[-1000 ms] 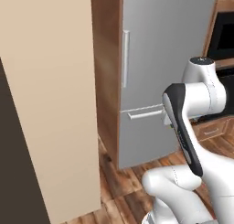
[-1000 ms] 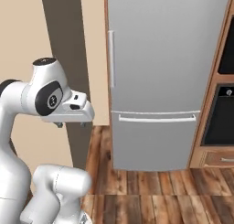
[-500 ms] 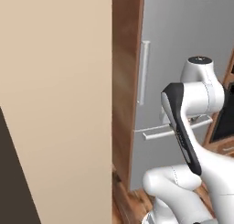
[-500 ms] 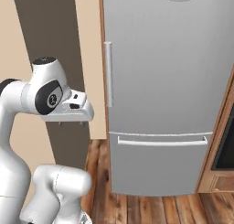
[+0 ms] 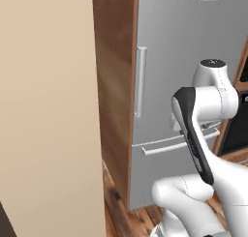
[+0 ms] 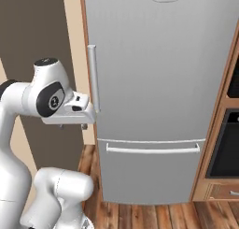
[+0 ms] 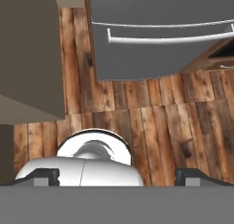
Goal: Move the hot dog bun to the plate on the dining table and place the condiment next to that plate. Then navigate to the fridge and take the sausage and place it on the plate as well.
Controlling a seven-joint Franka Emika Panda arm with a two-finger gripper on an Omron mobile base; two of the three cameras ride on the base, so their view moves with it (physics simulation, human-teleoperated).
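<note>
The gripper (image 7: 118, 175) points down at the wood floor (image 7: 160, 127), its fingers (image 7: 189, 175) spread fully apart and holding nothing. The fridge (image 6: 154, 83) stands shut straight ahead, its vertical handle (image 6: 93, 78) near the left edge and a horizontal drawer handle (image 6: 153, 149) lower down. A beige wall (image 5: 48, 110) hides the left side. The fridge top is cut off.

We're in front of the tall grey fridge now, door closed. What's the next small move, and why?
Probably reach for the fridge's long vertical silver bar handle: the door is shut, and the two-finger gripper is open, empty and pointing down at the wooden floor.
</note>
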